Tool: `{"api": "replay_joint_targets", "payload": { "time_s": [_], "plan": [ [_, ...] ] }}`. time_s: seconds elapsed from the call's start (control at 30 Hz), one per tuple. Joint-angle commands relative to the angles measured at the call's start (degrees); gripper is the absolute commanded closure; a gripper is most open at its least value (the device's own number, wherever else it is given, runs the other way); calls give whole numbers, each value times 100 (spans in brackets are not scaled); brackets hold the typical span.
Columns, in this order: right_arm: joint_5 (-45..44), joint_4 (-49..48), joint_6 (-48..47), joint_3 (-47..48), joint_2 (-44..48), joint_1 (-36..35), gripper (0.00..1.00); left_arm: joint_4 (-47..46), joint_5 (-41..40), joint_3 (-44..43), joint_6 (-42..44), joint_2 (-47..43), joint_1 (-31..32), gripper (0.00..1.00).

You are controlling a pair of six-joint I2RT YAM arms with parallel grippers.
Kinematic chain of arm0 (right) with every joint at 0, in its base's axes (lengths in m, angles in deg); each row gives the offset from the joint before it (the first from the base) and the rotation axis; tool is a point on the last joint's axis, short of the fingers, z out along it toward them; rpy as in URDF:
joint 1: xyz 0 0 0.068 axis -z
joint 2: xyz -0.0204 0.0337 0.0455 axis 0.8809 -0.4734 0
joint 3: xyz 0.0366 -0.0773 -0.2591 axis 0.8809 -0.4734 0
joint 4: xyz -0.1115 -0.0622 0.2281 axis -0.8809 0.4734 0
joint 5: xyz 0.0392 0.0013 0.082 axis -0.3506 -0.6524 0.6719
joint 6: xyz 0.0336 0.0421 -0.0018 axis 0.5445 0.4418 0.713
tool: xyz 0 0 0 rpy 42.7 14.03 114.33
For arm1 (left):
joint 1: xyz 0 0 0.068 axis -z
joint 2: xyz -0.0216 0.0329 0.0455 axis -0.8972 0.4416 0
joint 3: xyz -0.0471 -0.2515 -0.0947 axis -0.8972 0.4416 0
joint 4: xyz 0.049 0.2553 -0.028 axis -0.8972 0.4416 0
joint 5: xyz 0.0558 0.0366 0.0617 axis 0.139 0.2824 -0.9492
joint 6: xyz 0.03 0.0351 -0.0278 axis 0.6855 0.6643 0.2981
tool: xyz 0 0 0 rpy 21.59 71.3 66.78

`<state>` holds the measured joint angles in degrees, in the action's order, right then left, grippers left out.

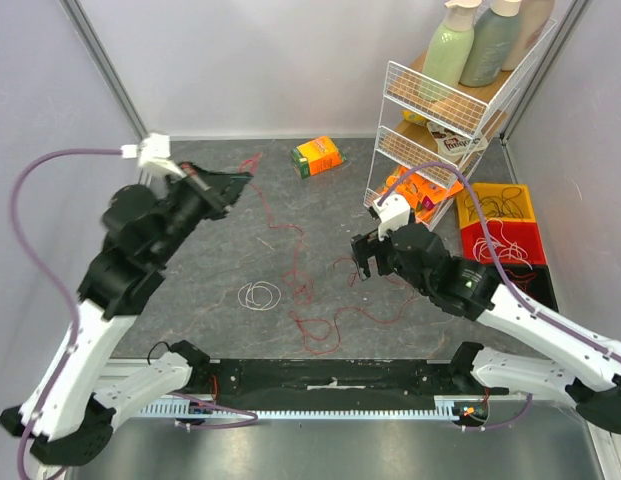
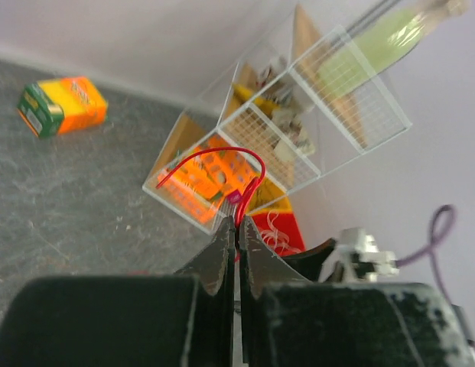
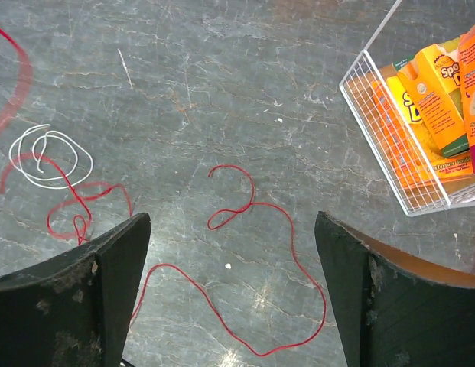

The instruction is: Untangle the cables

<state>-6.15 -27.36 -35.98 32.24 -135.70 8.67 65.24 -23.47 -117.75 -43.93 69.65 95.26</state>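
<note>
My left gripper [image 1: 240, 181] is raised over the back left of the table, shut on one end of a red cable [image 2: 222, 152] that arches out past its tips [image 2: 239, 222]. The red cable [image 1: 295, 283] trails down to the table and lies in loose loops toward the front centre. A small white cable [image 1: 260, 295] lies coiled beside it. My right gripper [image 1: 365, 262] hovers right of centre, open and holding nothing. Between its tips [image 3: 231, 223] the red cable [image 3: 298, 267] curls on the table, with the white cable [image 3: 50, 153] to the left.
A white wire rack [image 1: 440, 130] with bottles and orange packets stands at the back right. An orange-and-green box [image 1: 318, 156] lies near the back wall. Yellow [image 1: 500, 207] and red [image 1: 505, 243] bins holding more cables sit at the right edge.
</note>
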Motion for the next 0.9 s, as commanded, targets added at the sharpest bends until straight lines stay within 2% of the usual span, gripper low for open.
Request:
{"api": "replay_joint_targets", "payload": {
  "time_s": [0.0, 0.13, 0.3, 0.43, 0.6, 0.77, 0.87],
  "plan": [
    [128, 257, 126, -103, 221, 8, 4, -725, 822, 312, -86, 858, -26, 98],
    [67, 292, 241, -349, 301, 17, 5, -927, 1130, 154, -33, 1237, -26, 98],
    [58, 196, 258, -482, 196, 17, 5, -805, 928, -241, 204, 1299, -17, 98],
    [84, 46, 250, -473, 2, 17, 4, -760, 831, -172, 258, 1299, -26, 98],
    [163, -147, 294, -482, -147, 26, 5, -944, 1050, 521, -23, 1352, -26, 98],
    [417, -375, 442, -587, -323, 69, 5, -1340, 1350, 1813, -349, 1465, -26, 98],
    [724, -674, 732, -649, -604, 157, 5, -1674, 1604, 2473, -384, 1913, -17, 98]
  ]
}}
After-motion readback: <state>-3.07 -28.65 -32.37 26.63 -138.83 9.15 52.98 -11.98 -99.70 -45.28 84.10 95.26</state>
